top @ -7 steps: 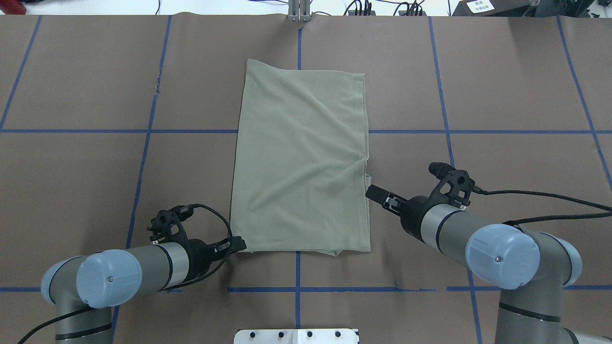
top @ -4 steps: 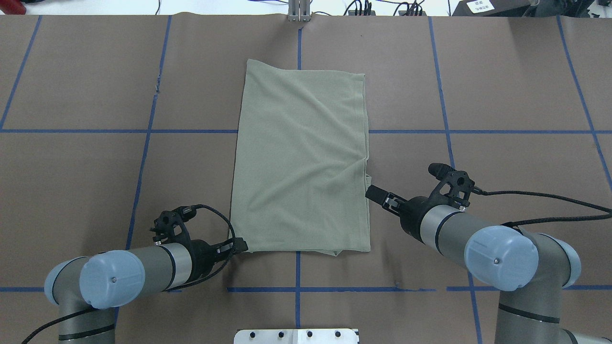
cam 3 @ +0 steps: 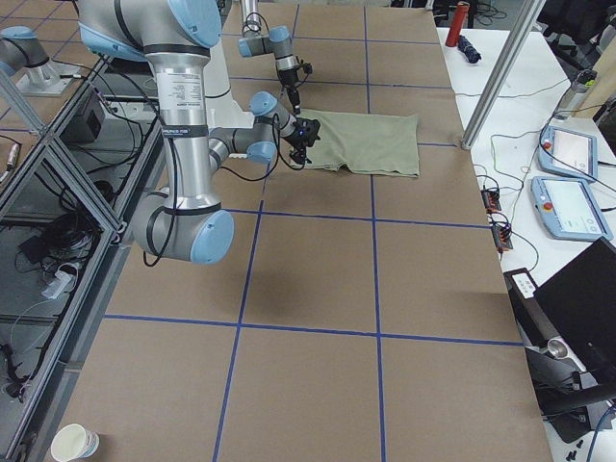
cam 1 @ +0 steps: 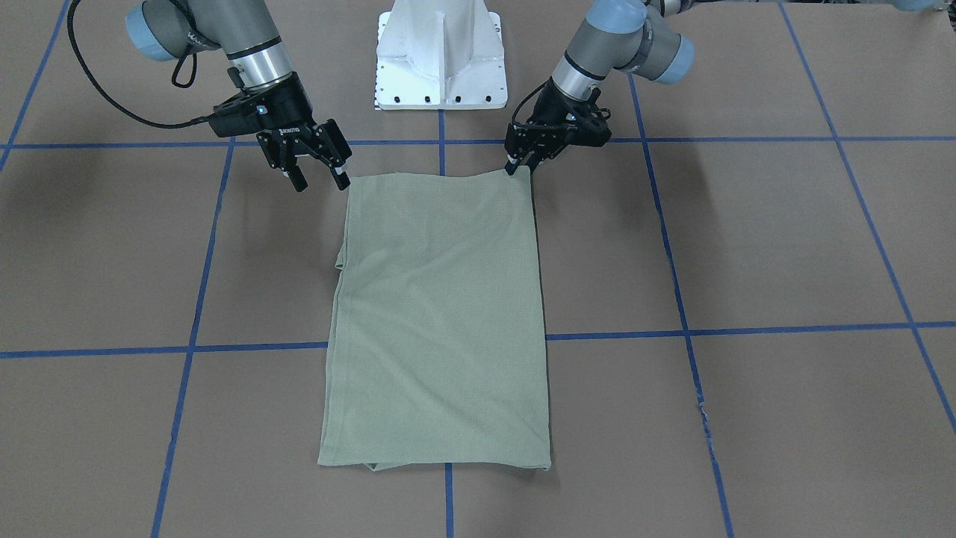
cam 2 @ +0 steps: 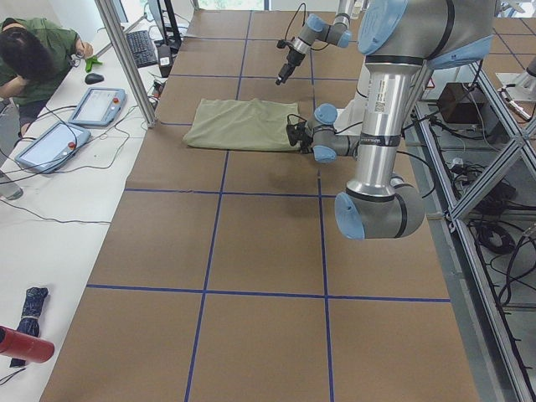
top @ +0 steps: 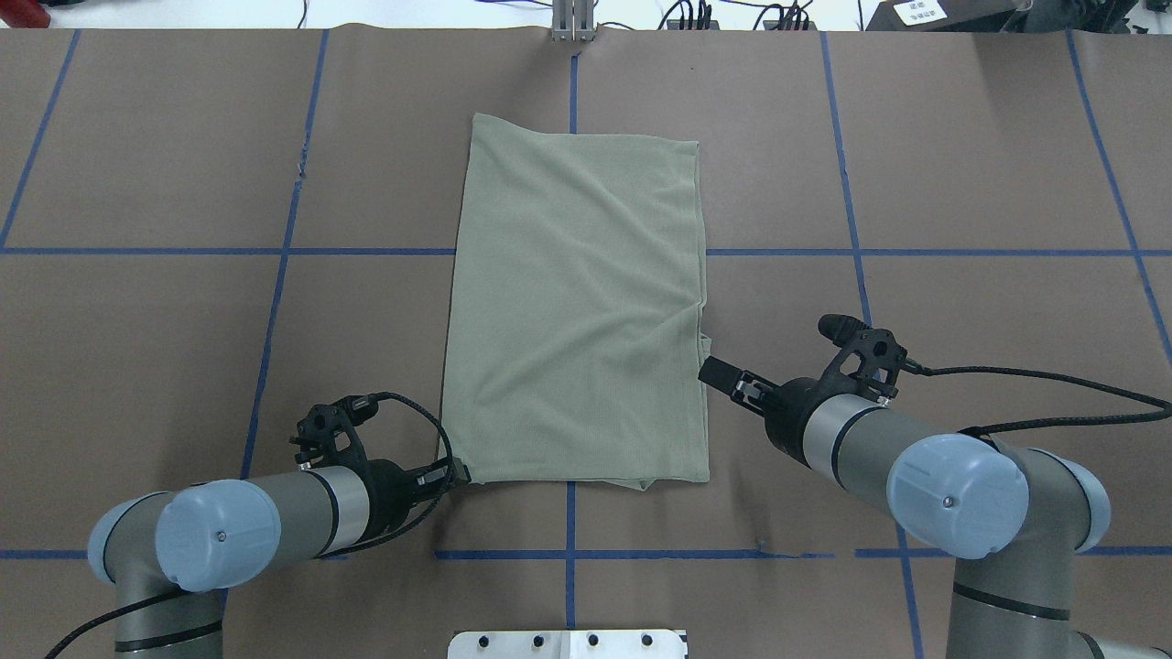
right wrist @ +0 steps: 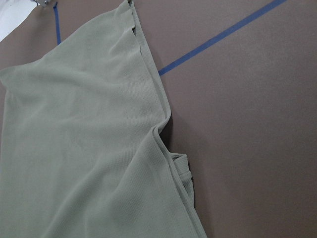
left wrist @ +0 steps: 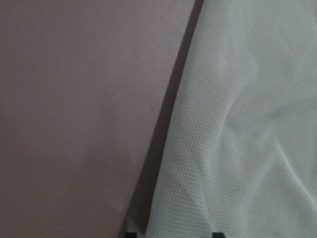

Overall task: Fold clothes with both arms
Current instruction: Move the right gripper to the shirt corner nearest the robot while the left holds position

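Shirt (cam 1: 441, 321) folded flat mid-worktop (cam 1: 747, 246). Front view: left claw (cam 1: 515, 168) at shirt's upper-right corner, tips apart astride edge. Right claw (cam 1: 322, 179) spread wide, upper left, beside shirt.

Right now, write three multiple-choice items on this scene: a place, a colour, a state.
1. The left gripper is at the shirt's: A) near left corner; B) far edge; C) middle.
2. The tape lines on the table are: A) red; B) blue; C) yellow.
3. The right gripper is: A) shut on the shirt; B) open; C) out of view.
Key: 1 A, its tips meet that corner in the overhead view; 2 B, a blue grid; 3 B, its fingers stand apart in the front view.
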